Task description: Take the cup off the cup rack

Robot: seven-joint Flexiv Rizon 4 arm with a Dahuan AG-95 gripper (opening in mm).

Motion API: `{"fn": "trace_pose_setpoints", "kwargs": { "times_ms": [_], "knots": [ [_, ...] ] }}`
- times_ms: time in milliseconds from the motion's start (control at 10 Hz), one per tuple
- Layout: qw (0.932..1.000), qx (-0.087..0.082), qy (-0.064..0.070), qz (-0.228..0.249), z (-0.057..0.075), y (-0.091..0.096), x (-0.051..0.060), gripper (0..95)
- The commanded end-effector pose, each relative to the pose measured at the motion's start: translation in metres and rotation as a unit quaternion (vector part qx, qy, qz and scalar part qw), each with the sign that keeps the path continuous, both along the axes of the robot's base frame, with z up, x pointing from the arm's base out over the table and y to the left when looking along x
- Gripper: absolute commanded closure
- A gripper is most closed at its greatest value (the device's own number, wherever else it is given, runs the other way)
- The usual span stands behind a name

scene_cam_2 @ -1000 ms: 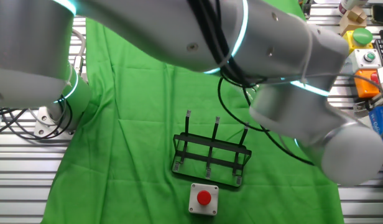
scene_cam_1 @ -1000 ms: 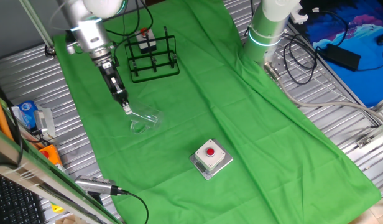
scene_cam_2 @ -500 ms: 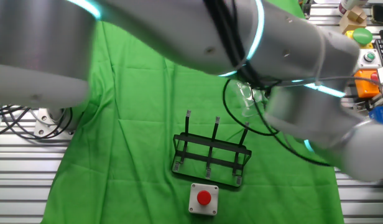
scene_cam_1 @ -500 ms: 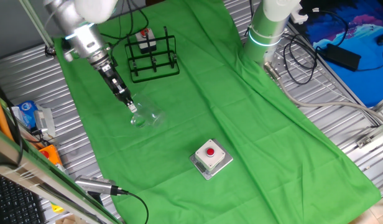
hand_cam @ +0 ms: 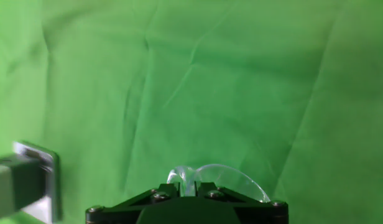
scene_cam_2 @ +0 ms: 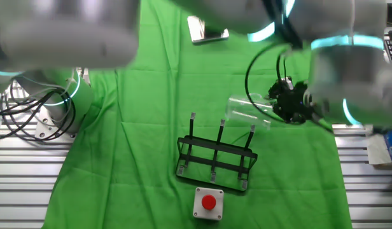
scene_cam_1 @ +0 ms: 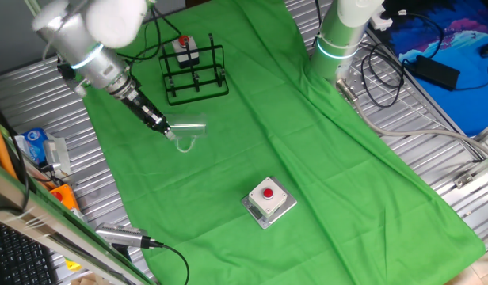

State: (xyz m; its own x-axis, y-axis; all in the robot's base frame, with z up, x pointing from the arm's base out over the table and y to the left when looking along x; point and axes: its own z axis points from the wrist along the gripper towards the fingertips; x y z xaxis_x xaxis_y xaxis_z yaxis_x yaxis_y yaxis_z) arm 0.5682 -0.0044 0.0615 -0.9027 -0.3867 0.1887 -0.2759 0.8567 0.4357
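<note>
Nowhere legible writing; cup (scene_cam_1: pixel 188 132) in tool (scene_cam_1: pixel 169 133)

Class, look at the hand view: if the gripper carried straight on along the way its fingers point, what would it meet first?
The gripper, shut on the cup, points at bare green cloth; it would probably meet that first, though depth is unclear.

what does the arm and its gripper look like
The arm is made of rounded silver-grey segments with glowing cyan rings at the joints, and black cables run along it. The gripper is slim and black, its mount bolted with small screws.
</note>
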Motion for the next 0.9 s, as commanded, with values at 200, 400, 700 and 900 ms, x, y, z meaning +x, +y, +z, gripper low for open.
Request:
{"fn": "trace_pose_setpoints", "kwargs": {
  "times_ms": [200, 400, 700, 900],
  "knots": [
    [0.9955, -0.066, -0.062, -0.028, 0.027, -0.002, -0.002, 95.0],
    [0.9881, -0.086, -0.118, -0.049, 0.039, -0.001, -0.004, 95.0],
    [0.9794, -0.115, -0.148, -0.075, 0.064, -0.001, -0.008, 95.0],
    [0.9733, -0.128, -0.163, -0.1, 0.075, -0.001, -0.011, 95.0]
  ]
}}
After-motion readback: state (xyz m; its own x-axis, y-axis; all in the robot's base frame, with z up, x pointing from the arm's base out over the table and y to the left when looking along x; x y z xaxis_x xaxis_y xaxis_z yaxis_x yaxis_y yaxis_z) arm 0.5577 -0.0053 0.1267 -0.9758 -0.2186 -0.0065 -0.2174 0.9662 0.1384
